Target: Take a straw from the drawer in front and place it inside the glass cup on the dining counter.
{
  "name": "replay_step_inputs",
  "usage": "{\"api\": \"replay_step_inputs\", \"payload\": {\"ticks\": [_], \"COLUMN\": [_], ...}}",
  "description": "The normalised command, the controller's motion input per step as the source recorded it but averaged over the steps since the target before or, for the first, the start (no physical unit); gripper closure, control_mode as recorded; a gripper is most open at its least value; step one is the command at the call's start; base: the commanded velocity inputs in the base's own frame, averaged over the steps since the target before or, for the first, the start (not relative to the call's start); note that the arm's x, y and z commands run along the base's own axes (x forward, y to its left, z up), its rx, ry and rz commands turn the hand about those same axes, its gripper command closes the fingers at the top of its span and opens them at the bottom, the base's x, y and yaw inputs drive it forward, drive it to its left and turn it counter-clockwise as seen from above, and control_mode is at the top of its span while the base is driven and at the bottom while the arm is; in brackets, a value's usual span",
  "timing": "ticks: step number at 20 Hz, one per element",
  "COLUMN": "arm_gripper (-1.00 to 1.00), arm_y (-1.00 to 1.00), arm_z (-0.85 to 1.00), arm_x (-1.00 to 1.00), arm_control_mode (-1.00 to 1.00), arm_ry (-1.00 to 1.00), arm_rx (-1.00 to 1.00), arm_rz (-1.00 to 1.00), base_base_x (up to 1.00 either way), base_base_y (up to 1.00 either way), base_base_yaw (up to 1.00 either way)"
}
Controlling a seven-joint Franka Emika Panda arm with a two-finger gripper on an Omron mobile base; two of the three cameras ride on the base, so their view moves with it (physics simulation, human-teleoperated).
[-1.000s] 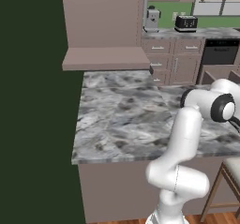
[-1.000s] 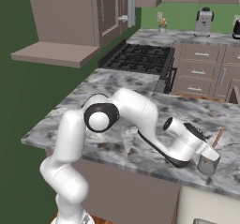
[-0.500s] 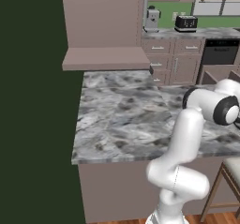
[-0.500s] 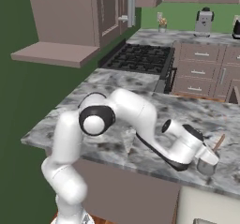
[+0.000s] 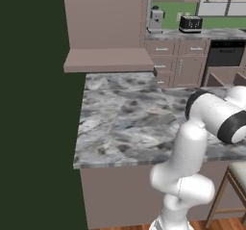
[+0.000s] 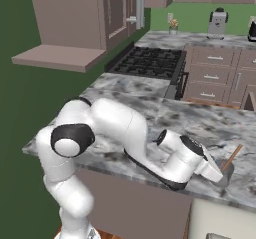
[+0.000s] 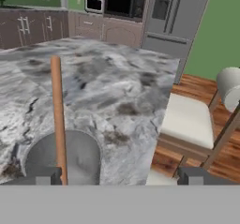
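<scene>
fingers (image 7: 117, 176): spread wide, one tip on each side at the bottom of the hand view; nothing between them.
straw (image 7: 58, 120): orange-brown, standing in the cup, leaning against its rim; upper end sticks out well above it (image 6: 232, 157).
cup (image 7: 63, 158): grey glass, upright on the desk, just under the left finger tip; in the right base view (image 6: 223, 173) it sits by the near right edge, at the end of the hand.
desk (image 5: 125, 118): grey-and-white marbled top, brown fronts below.
stool (image 7: 187, 122): white padded seat, right of the desk edge.
arm (image 6: 120, 133): reaches low across the desk toward the cup.
</scene>
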Motion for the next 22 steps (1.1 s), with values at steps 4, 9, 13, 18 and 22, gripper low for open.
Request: {"api": "replay_step_inputs", "payload": {"ticks": [4, 9, 13, 18, 22], "arm_gripper": [-1.0, -1.0, -1.0, -1.0, -1.0], "arm_y": [0.74, 0.73, 0.51, 0.4, 0.39], "arm_z": [0.88, 0.99, 1.0, 1.0, 1.0], "arm_x": [-0.09, -0.08, 0.0, 0.0, -0.03], "arm_control_mode": [-1.0, -1.0, -1.0, -1.0, -1.0], "arm_ry": [0.0, 0.14, 0.19, 0.19, 0.17], "arm_rx": [0.0, 0.08, 0.16, 0.15, 0.16], "arm_rz": [-0.03, -0.04, -0.02, -0.02, 0.0], "base_base_x": [0.0, 0.0, 0.0, 0.0, 0.0], "base_base_y": [0.0, 0.0, 0.0, 0.0, 0.0], "base_base_yaw": [0.0, 0.0, 0.0, 0.0, 0.0]}}
